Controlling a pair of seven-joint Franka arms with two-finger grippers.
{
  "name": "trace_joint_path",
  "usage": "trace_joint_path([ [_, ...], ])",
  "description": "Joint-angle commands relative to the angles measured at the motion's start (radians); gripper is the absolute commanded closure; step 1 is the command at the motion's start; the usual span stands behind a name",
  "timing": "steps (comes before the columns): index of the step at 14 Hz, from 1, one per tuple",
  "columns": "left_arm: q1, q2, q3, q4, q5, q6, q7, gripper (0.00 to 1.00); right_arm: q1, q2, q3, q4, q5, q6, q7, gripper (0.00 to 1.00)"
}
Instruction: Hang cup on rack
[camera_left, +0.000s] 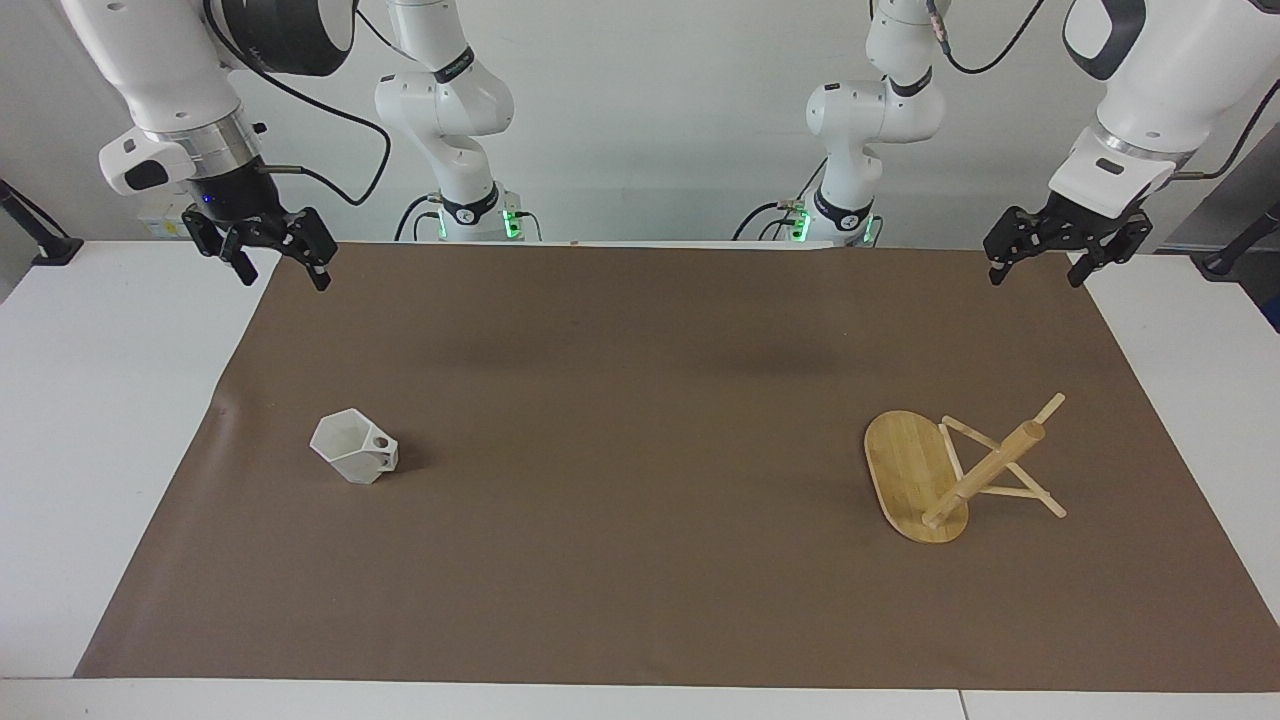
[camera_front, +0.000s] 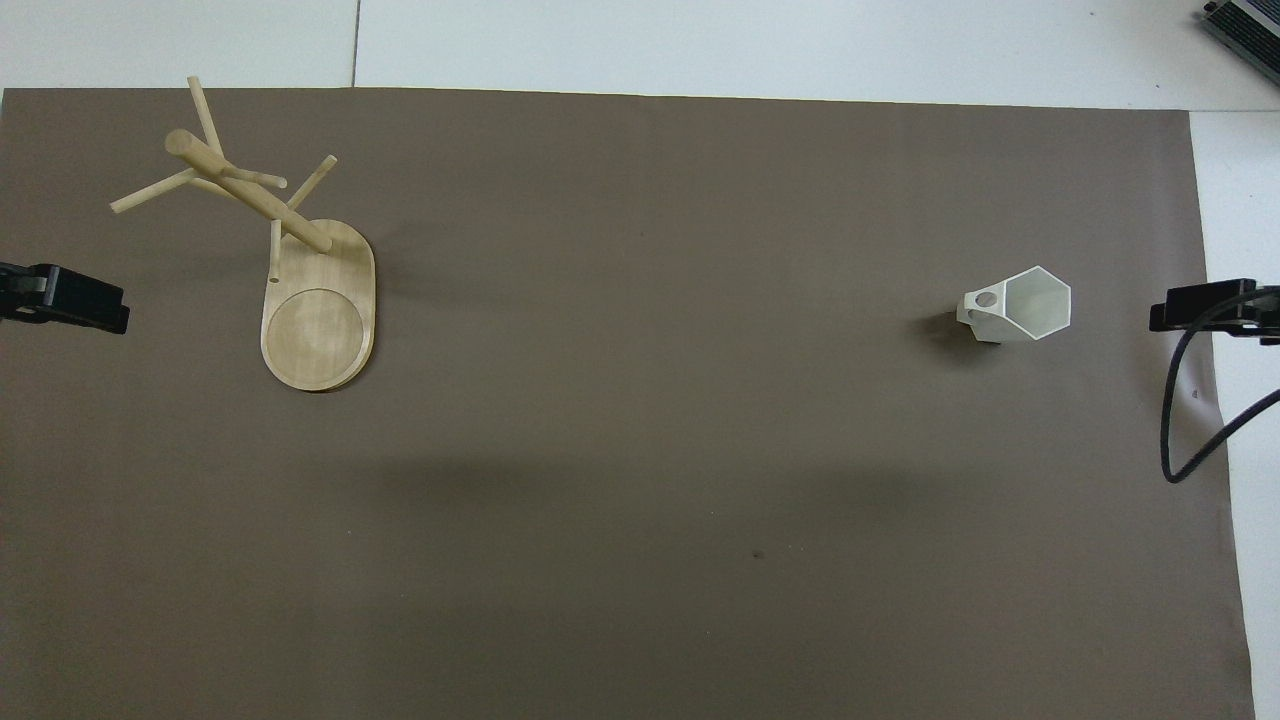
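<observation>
The white faceted cup (camera_left: 353, 447) (camera_front: 1025, 305) stands mouth up on the brown mat toward the right arm's end, its pierced handle turned toward the middle. The bamboo rack (camera_left: 915, 475) (camera_front: 318, 320) stands on its oval base toward the left arm's end, with its post and thin pegs rising from the end of the base farther from the robots. My right gripper (camera_left: 283, 278) (camera_front: 1200, 305) hangs open and empty over the mat's edge at its own end. Over the other end of the mat my left gripper (camera_left: 1035, 277) (camera_front: 80, 305) hangs open and empty too. Both arms wait, well apart from the cup and the rack.
The brown mat (camera_left: 640, 420) covers most of the white table (camera_left: 100, 450). A black cable (camera_front: 1180, 430) loops from the right arm over the mat's edge. The two arm bases (camera_left: 470, 215) stand at the robots' end of the table.
</observation>
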Motion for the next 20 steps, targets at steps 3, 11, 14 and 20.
trace_joint_path([
  [3, 0.021, -0.03, 0.001, -0.036, 0.003, -0.006, 0.008, 0.0, -0.007, -0.019, 0.002, -0.016, 0.002, -0.039, -0.017, 0.0],
  [11, 0.021, -0.029, -0.009, -0.036, 0.005, 0.003, 0.006, 0.0, -0.007, -0.021, 0.002, -0.016, 0.002, -0.047, -0.017, 0.0],
  [14, 0.022, -0.029, -0.007, -0.036, 0.005, -0.007, 0.002, 0.0, -0.007, -0.018, 0.002, -0.012, 0.003, -0.047, -0.029, 0.0],
  [20, 0.042, -0.03, 0.004, -0.036, 0.005, -0.007, 0.0, 0.0, -0.005, 0.016, 0.005, -0.151, 0.005, 0.213, -0.127, 0.0],
])
